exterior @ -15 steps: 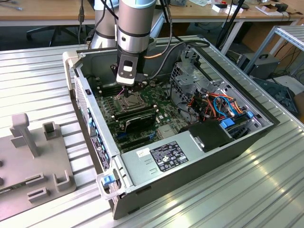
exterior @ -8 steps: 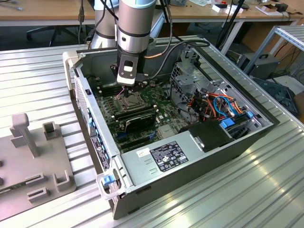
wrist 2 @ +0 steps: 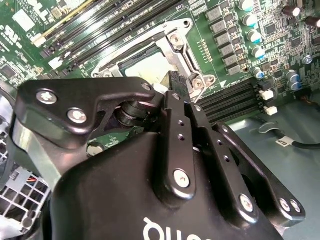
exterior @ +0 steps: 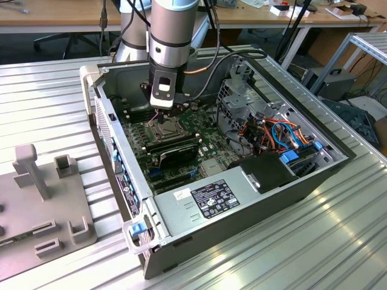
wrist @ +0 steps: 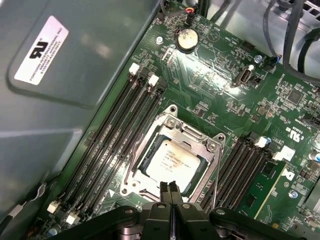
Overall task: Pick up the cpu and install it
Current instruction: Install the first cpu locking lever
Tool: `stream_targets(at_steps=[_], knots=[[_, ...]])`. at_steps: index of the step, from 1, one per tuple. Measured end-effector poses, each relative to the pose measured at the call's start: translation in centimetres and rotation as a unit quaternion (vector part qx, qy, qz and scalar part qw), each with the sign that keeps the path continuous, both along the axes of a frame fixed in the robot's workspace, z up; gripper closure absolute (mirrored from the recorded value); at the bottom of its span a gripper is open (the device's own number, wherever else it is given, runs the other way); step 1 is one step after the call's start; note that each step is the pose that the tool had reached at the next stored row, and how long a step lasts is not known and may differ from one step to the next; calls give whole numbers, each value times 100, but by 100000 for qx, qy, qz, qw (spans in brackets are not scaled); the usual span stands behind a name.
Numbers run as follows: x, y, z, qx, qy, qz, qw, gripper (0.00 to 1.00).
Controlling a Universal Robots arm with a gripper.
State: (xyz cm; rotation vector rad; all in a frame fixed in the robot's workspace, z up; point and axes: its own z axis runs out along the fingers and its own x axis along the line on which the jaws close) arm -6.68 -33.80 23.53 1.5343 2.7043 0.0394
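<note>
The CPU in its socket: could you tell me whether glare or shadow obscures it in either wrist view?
In the first wrist view the CPU is evenly lit, its lid bright but unobscured; in the second wrist view it glares pale, partly hidden by the gripper, whose jaws are closed.

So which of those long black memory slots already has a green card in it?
The slot farthest from the processor, on the side away from the grey metal wall, holds the green card; the others look bare.

The circuit board (wrist: 235,100) is green with black slots (wrist: 117,130). The chip (wrist: 172,161) is silver in a grey metal frame (wrist: 172,122). The gripper (wrist: 170,189) is black.
</note>
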Motion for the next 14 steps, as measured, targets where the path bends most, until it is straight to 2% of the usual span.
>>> stream_targets(at_steps=[4, 5, 6, 7, 14], knots=[[0, 0, 1, -9, 7, 3420, 99942, 89], [0, 0, 0, -8, 5, 4253, 99910, 89], [0, -1, 0, -6, 5, 5894, 99826, 89], [0, -1, 0, -11, 5, 6599, 99782, 89], [0, -1, 0, -7, 3, 6863, 99764, 89]])
